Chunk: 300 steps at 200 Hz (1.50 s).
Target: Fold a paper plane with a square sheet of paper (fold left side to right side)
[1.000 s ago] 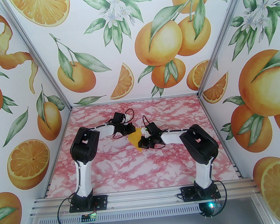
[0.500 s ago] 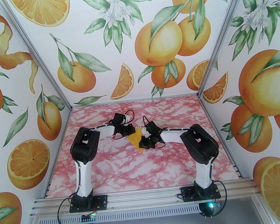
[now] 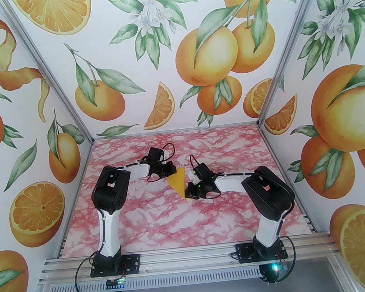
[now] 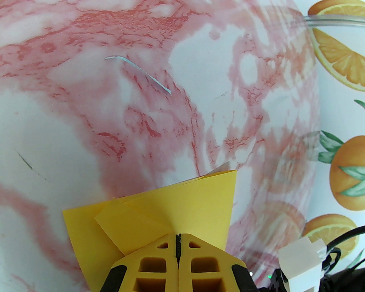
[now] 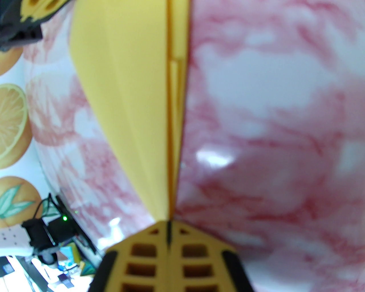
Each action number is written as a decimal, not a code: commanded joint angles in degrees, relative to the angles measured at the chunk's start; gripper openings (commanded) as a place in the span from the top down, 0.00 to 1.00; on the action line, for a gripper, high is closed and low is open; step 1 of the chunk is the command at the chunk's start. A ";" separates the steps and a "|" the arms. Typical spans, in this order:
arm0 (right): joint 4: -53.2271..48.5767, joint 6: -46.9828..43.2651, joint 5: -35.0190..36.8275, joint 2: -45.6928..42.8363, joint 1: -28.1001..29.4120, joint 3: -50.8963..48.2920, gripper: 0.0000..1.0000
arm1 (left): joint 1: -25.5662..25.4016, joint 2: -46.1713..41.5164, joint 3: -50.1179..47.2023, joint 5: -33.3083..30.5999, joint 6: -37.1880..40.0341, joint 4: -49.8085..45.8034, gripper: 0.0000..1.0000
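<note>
The paper plane (image 3: pixel 178 182) sits mid-counter, strung between the two arms. Its long axis runs on a diagonal in the top view, from the wide tail at the far left to the narrow nose at the near right. The left claw (image 3: pixel 170 174) is pressed together on the tail. From its wrist camera, the yellow paper lies broad and flat under and ahead of the fingertips (image 4: pixel 162 251), with one folded flap showing to their left. The right claw (image 5: pixel 168 225) is pinched shut on the nose. From its wrist camera the plane is seen nearly edge-on, with its creases running straight away from the fingertip seam. Each arm therefore holds one end, and the crease runs from the right claw along the paper's right edge, with the left claw off to its left. Whether the lower edge rests on the counter (image 3: pixel 145 220) or hangs just above it is not clear. With both ends gripped, neither arm is free, so carrying the left side over to the right probably means one claw must release. The flap would then have to cross that diagonal axis squarely, or the crease is likely to drift.
</note>
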 commanded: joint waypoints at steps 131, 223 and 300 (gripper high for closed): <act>-17.80 -8.20 11.87 7.76 -2.03 23.03 0.83 | -0.18 -19.29 -12.43 -5.19 -3.56 -3.41 0.62; -19.78 -9.32 11.66 14.93 -3.24 29.62 0.76 | -0.82 -18.86 -23.19 -1.60 -11.75 6.58 0.59; -18.06 -9.08 12.16 15.25 -3.48 25.74 0.89 | -3.28 -14.42 -22.78 -1.04 -16.25 11.14 0.57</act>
